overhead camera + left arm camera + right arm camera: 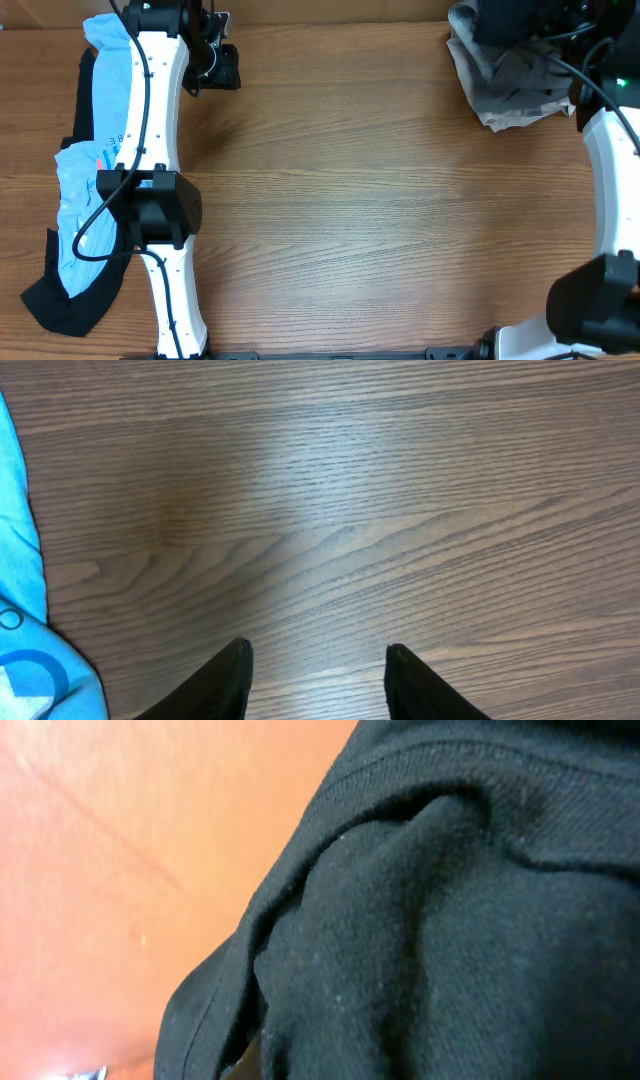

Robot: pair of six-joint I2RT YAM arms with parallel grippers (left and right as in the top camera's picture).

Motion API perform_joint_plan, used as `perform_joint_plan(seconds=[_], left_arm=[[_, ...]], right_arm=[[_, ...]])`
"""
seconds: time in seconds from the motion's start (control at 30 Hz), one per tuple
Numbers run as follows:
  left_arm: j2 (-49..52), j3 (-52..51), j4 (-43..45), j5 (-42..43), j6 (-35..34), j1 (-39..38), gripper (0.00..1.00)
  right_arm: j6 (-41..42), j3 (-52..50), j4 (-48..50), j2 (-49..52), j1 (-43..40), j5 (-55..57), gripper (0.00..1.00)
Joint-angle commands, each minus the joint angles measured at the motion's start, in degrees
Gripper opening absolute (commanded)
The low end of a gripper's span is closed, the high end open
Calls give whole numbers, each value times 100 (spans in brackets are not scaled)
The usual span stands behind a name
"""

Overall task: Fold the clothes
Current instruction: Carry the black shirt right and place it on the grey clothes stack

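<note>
Black garment (pixel 450 920) crowds the right wrist lens.
Right gripper (pixel 530 22): grip hidden, cannot tell; left gripper (pixel 315 660) partly open, empty, far left.

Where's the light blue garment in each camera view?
Overhead: the light blue garment lies along the left edge, partly under the left arm.
Left wrist: a strip of it at the left edge.
Right wrist: not in it; black fabric fills most of the view.
Shared landmark: the wood-grain table, beside the garment in the overhead and left wrist views.
</note>
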Motion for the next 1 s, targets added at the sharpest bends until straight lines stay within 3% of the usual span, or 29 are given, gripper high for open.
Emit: perform_joint_plan(seconds=[0.0,0.2,0.4,0.5,0.57,0.73,0.97], left_arm=[[2,-55,17,-42,70,57,45],[2,-55,24,-63,72,57,48],[2,-55,26,-59,72,57,51],[2,-55,26,-57,72,57,54],[2,-55,26,-57,70,57,54],[2,-55,33,-55,72,57,55],[2,-55,48,-57,72,57,63]], right_arm=[[-103,157,461,444,-138,-227,4],[42,157,1073,1095,-343,-345,4],[46,157,841,1650,-549,-459,4],[44,157,549,1755,-612,-125,68],[24,168,398,1692,-682,20,82],[20,319,-107,1086,-831,-37,95],[-256,354,-494,151,-835,-37,93]])
